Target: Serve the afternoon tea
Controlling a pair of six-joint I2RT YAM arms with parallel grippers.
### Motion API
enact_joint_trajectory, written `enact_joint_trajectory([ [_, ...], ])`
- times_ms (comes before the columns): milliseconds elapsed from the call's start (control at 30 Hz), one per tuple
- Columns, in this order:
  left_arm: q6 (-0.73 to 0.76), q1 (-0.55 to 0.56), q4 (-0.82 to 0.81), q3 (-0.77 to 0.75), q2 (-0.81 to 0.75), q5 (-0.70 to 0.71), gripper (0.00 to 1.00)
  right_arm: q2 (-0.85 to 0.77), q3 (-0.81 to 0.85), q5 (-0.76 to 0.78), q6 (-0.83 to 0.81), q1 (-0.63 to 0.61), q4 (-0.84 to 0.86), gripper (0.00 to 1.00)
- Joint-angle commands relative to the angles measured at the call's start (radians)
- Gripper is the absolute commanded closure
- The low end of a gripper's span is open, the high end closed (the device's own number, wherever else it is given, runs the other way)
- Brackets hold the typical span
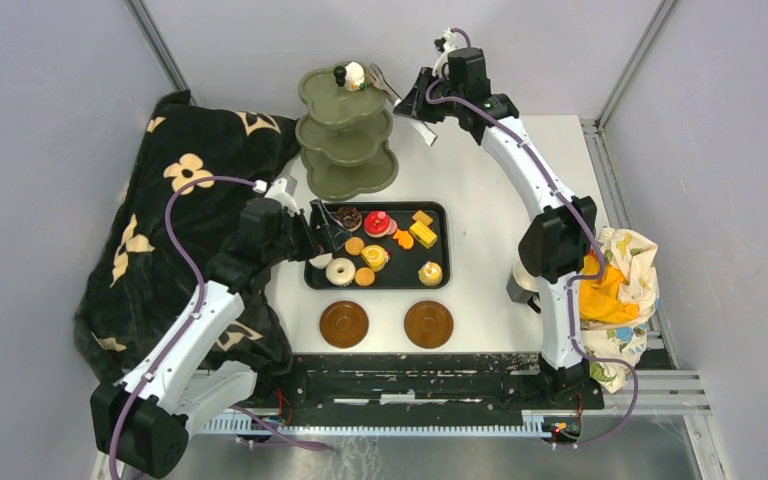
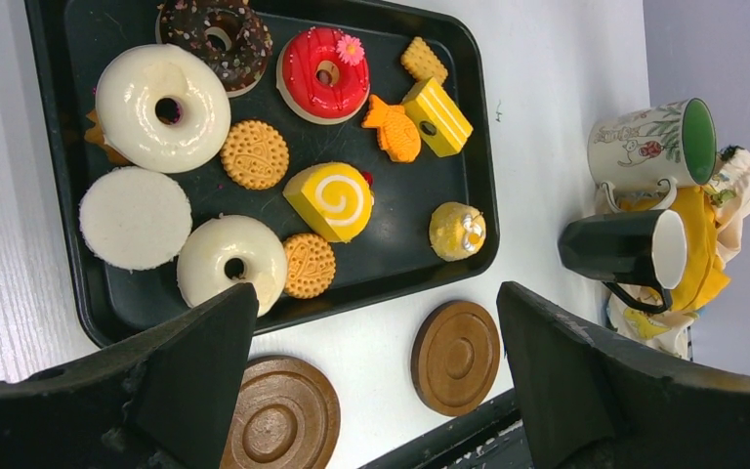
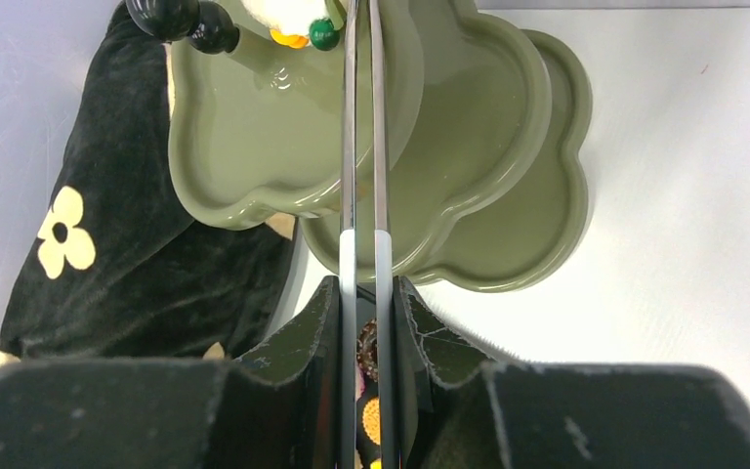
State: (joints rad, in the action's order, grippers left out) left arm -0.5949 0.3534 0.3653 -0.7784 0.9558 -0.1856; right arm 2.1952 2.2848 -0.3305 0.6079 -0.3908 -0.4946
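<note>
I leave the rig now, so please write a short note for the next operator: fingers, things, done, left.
Left gripper: fingers open, empty, above the black tray.
Right gripper: fingers shut on the metal tongs, tips at the top tier of the stand.
Done: one pastry on the top tier.
To do: other pastries on the tray; both saucers bare; both mugs upright beside the cloth.

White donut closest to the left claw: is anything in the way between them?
Nothing visible is. The left claw is open, and the white donut lies just ahead of its fingers on the black tray. A cookie sits beside the donut, not in front of it.
</note>
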Motion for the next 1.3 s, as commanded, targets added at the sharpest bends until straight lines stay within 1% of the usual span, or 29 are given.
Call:
enact_joint_trajectory([
  [0,0.013,-0.005,-0.014,-0.020,-0.037,-0.003,0.01,-0.130,-0.002,0.058,-0.036,0.000,0.044,0.99],
  [67,0.012,-0.004,0.004,-0.025,-0.049,0.002,0.01,-0.202,-0.058,0.082,-0.055,0.009,0.036,0.99],
  [167,0.004,-0.005,0.032,-0.032,-0.072,0.013,0.01,-0.365,-0.265,0.146,-0.094,0.017,0.063,0.99],
  [233,0.000,-0.005,0.050,-0.036,-0.089,0.030,0.01,-0.501,-0.401,0.188,-0.134,0.016,0.066,0.99],
  [367,0.003,-0.006,0.106,-0.048,-0.123,0.069,0.01,-0.707,-0.666,0.222,-0.194,0.017,0.008,0.99],
  [467,0.005,-0.007,0.145,-0.048,-0.144,0.111,0.01,-0.843,-0.846,0.204,-0.202,0.011,-0.046,0.97],
  [633,-0.026,-0.006,0.189,-0.059,-0.161,0.177,0.01,-0.987,-1.056,0.198,-0.230,-0.026,-0.187,0.90],
  [733,-0.062,-0.008,0.164,-0.050,-0.176,0.163,0.01,-1.048,-1.167,0.176,-0.221,-0.027,-0.212,0.87],
  [800,-0.073,-0.008,0.143,-0.031,-0.184,0.137,0.01,-1.072,-1.215,0.141,-0.215,-0.031,-0.204,0.86],
  [867,-0.081,-0.007,0.137,-0.015,-0.189,0.125,0.01,-1.055,-1.214,0.094,-0.249,-0.047,-0.225,0.85],
  [967,-0.093,-0.007,0.133,0.001,-0.190,0.114,0.01,-0.984,-1.151,0.172,-0.307,-0.102,-0.297,0.82],
  [1033,-0.099,-0.007,0.128,0.005,-0.192,0.105,0.01,-0.946,-1.131,0.225,-0.323,-0.129,-0.301,0.79],
  [1100,-0.100,-0.007,0.129,0.003,-0.195,0.103,0.01,-0.924,-1.115,0.263,-0.330,-0.144,-0.294,0.74],
  [1167,-0.101,-0.008,0.132,-0.001,-0.197,0.106,0.01,-0.899,-1.093,0.289,-0.343,-0.146,-0.305,0.67],
  [1267,-0.103,-0.007,0.137,-0.001,-0.209,0.102,0.01,-0.890,-1.077,0.320,-0.361,-0.149,-0.308,0.62],
])
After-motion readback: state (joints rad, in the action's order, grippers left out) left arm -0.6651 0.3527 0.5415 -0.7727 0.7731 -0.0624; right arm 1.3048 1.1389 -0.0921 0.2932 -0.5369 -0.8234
